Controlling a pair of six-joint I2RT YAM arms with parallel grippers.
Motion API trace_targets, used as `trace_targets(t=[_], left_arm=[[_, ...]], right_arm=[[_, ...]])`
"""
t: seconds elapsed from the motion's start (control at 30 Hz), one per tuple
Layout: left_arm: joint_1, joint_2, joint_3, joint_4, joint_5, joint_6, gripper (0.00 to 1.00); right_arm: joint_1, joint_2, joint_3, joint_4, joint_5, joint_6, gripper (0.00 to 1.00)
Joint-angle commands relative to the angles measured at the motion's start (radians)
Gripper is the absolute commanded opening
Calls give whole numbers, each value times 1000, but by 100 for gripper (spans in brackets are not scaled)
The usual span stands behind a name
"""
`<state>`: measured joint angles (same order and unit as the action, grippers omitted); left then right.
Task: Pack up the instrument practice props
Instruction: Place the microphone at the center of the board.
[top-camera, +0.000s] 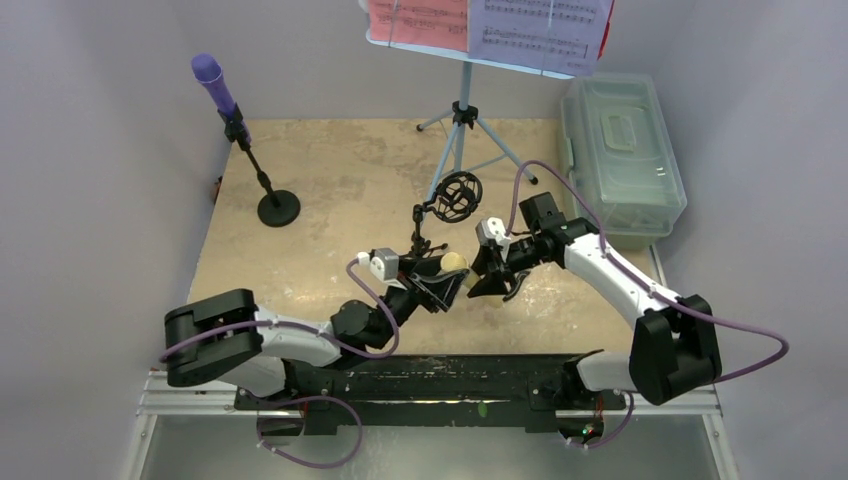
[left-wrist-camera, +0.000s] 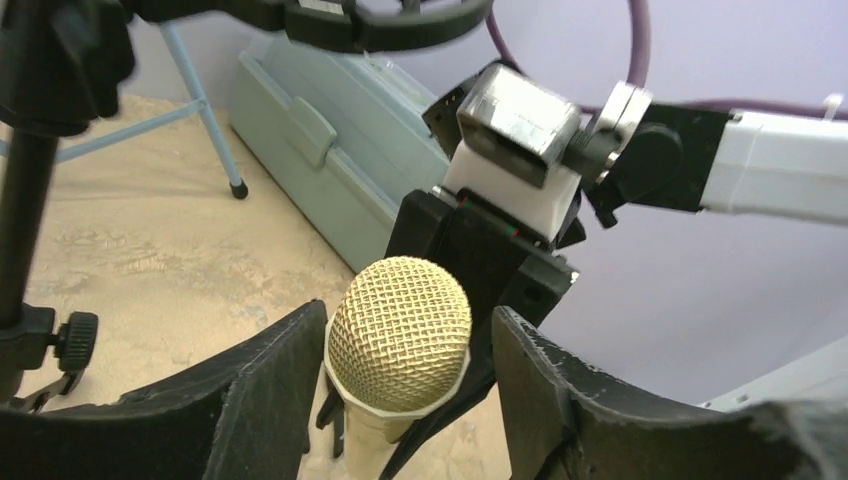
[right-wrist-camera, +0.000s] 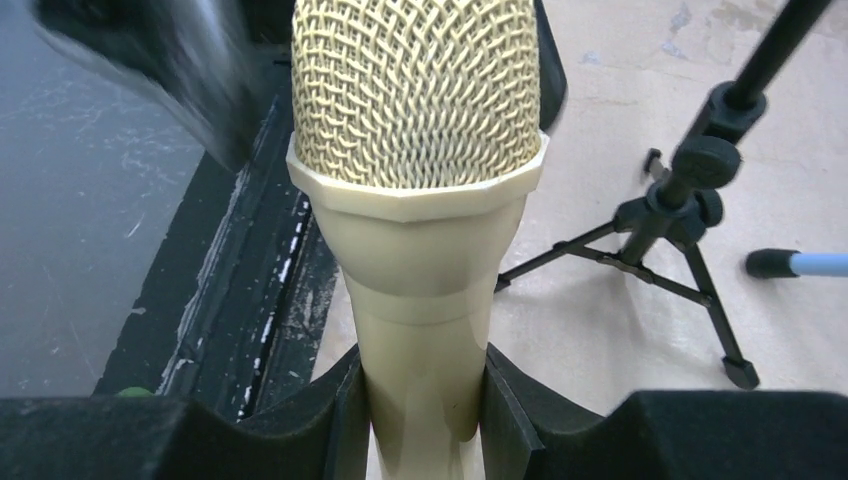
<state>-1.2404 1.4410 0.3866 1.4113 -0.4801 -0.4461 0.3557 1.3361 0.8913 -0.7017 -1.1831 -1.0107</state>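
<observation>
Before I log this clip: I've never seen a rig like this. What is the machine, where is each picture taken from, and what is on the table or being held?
The machine is two robot arms bolted at the near edge of a table, each ending in a two-finger gripper. The wide picture looks down from above and behind the arms. The other two pictures come from a camera on each wrist.

On the table stand a purple microphone on a round-base pole, a black mic tripod, a light-blue music stand carrying sheet-music pages, and a translucent plastic box.

The right gripper is shut on the body of the cream microphone. The left gripper is open, with its fingers on either side of the mesh head and not gripping it.
</observation>
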Motion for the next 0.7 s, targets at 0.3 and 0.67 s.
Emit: trace_targets(t=[0.3,0.67], left_arm=[[-4,-272,-31,-347,-47,-26,85],[-4,-409,-46,-645,39,9,88]], right_arm=[[-28,8,87,-61,166,34,0],[-170,-42,74,60,241,177,0]])
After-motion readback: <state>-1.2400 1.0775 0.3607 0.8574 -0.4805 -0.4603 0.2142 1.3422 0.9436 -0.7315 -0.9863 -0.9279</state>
